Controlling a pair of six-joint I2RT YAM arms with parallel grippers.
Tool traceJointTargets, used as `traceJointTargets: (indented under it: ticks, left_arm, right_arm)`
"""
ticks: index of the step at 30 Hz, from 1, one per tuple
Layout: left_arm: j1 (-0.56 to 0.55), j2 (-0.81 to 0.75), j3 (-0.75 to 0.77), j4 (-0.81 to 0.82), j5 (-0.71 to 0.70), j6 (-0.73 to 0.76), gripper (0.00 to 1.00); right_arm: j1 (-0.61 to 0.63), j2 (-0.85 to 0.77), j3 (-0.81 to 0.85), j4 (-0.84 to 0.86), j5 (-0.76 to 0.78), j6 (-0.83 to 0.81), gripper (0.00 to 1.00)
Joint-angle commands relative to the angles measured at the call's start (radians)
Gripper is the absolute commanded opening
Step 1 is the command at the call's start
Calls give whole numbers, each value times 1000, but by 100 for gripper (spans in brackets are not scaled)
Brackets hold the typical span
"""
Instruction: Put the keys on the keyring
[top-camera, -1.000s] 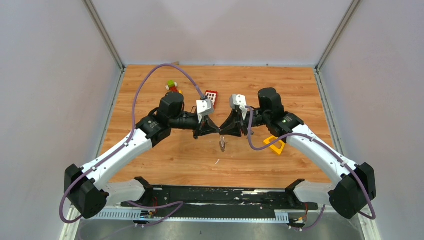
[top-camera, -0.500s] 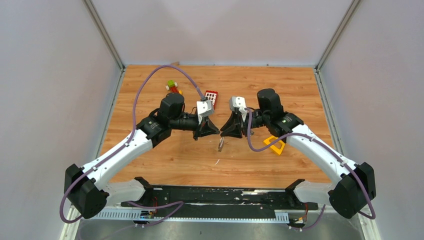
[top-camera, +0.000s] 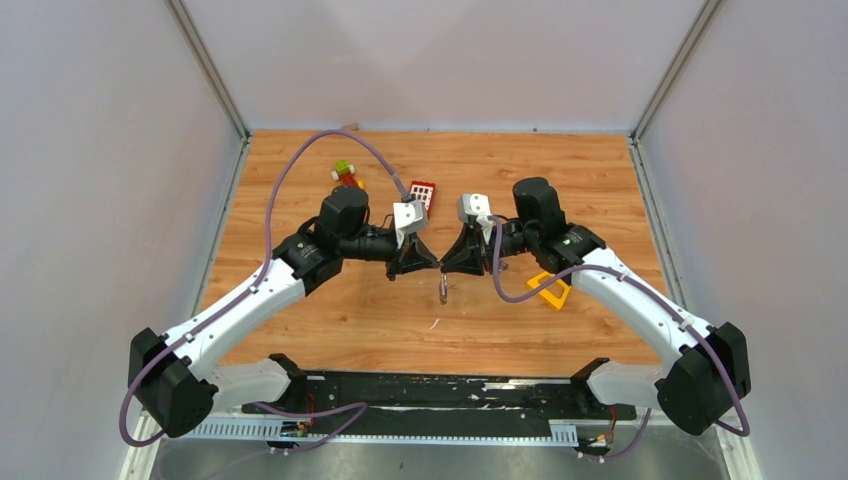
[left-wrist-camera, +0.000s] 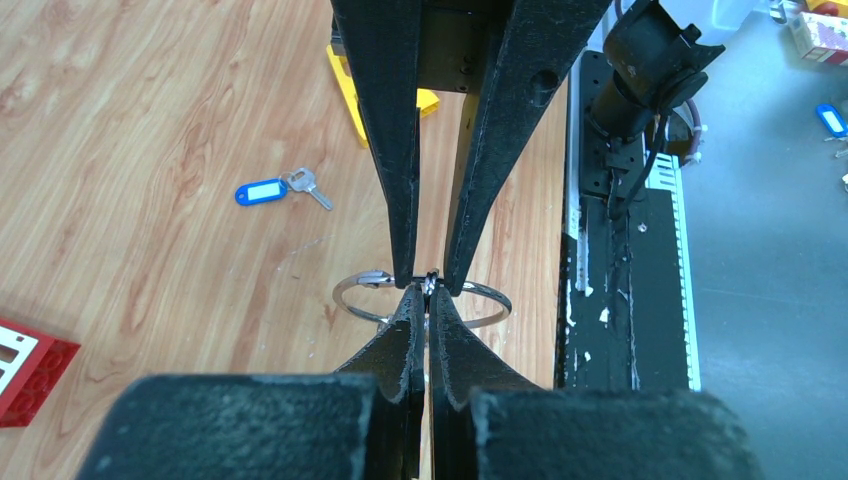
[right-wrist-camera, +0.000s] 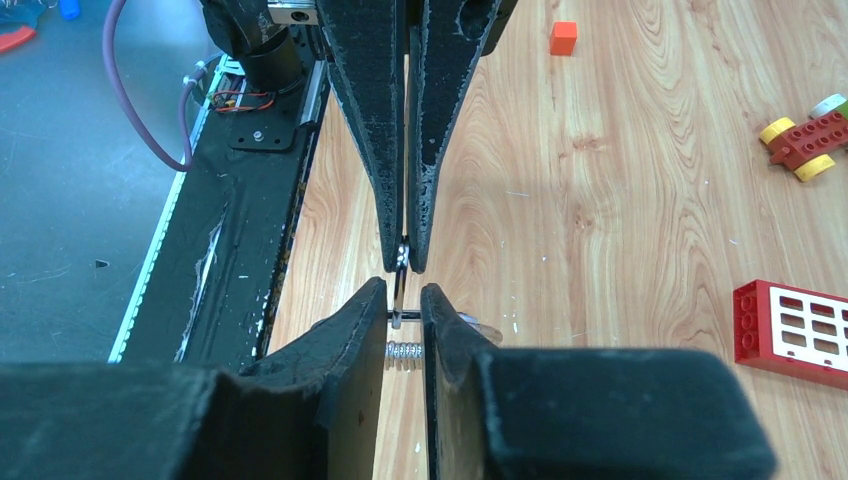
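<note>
The keyring (left-wrist-camera: 480, 300), a thin silver wire ring, hangs in the air between both grippers. My left gripper (left-wrist-camera: 428, 292) is shut on its rim and also shows in the top view (top-camera: 435, 264). My right gripper (right-wrist-camera: 404, 295) faces it tip to tip. Its jaws are narrowly apart and straddle a thin silver piece (right-wrist-camera: 400, 280) seen edge-on, touching neither pad. The ring dangles below the fingertips. A key with a blue tag (left-wrist-camera: 262, 191) lies on the table.
A red brick (top-camera: 422, 192) lies behind the grippers. A yellow triangular block (top-camera: 549, 290) lies by the right arm. A small toy of bricks (top-camera: 346, 174) sits at the back left, and an orange cube (right-wrist-camera: 563, 38) near the left arm. The black base rail (top-camera: 440, 395) runs along the near edge.
My right gripper has closed a little. The hanging ring has shifted slightly left. The left arm has held still.
</note>
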Motion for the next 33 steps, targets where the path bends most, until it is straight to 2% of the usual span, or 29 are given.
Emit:
traceJointTargets:
  ticks: [1,20,28,33]
  left_arm:
    - [-6,-10,9,45,23,-13,0]
    - [-5,2,12,53,29,-27,0]
    - [-6,2,7,49,28,-23,0]
    - [-5,-6,4,43,20,-18,0]
  right_arm:
    - [5,-6,26,16,-26,1,19]
    - [11,-13,23,32,-31,21,18]
    - [12,-23,20,34,-15,13,2]
    - [11,-31,17,33,2,0,0]
